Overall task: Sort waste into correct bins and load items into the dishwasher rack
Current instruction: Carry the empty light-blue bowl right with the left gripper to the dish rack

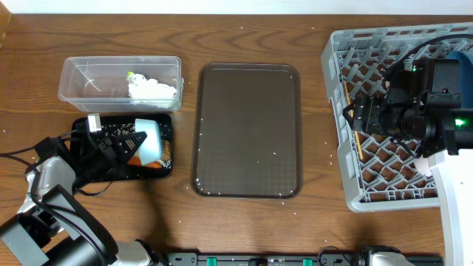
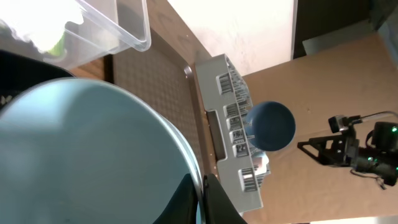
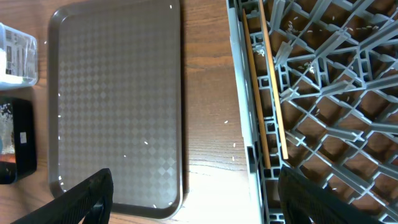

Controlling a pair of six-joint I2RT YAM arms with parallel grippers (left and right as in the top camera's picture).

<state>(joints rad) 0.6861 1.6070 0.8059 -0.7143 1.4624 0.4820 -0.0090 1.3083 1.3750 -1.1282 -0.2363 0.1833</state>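
Overhead, we see the left gripper (image 1: 127, 144) clamped on the cup (image 1: 150, 140), which lies tipped on its side over the black tray (image 1: 167, 125). We judge it is held that way to shake leftovers out before racking. A carrot piece (image 1: 151, 165) shows in the tray beneath it. The tub (image 1: 74, 74) behind holds the napkin (image 1: 151, 89) and wrapper (image 1: 131, 75). The rack (image 1: 384, 196) sits well apart at the far right, the right gripper (image 1: 355, 114) above its left part.

In the left wrist view, the cup fills most of the frame, its rim pinched between the fingers (image 2: 186, 196) at the bottom edge. Far off, the plate (image 2: 270, 124) stands in the rack.

In the right wrist view, the fingers (image 3: 87, 193) are spread wide and hold nothing. The chopsticks (image 3: 272, 87) lie flat inside the rack along its left wall, just ahead of the gripper and untouched; we take them as already loaded. The serving tray (image 3: 118, 93) alongside carries only scattered rice grains (image 3: 147, 142).
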